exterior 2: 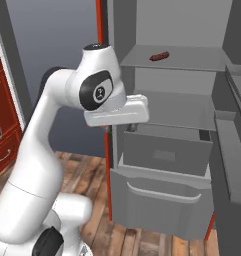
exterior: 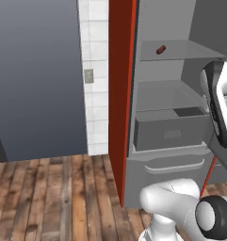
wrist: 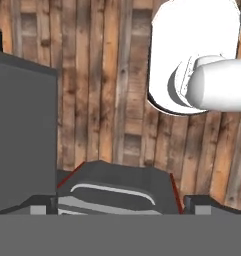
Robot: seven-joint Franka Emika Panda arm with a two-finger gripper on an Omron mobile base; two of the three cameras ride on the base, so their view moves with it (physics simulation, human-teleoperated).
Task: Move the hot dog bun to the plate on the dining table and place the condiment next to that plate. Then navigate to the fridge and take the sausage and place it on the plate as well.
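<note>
The fridge (exterior: 171, 134) (exterior 2: 164, 150) stands open in front of me. The sausage (exterior: 160, 49) (exterior 2: 159, 56), small and dark red-brown, lies on its upper shelf. My gripper (exterior 2: 120, 128) (wrist: 119, 207) hangs in front of the fridge at middle-shelf height, well below and left of the sausage. It points down at the floor. It is open, with nothing between its fingertips (wrist: 198, 202). The hot dog bun, plate, condiment and dining table are out of view.
A grey drawer (exterior 2: 164, 152) is pulled partly out, above a bottom drawer (exterior 2: 162, 192) (wrist: 112, 192) with a curved handle. A red side panel (exterior: 120, 94) borders the fridge's left. The fridge door (exterior 2: 234, 150) stands open at the right. Wooden floor (exterior: 53, 197) lies to the left.
</note>
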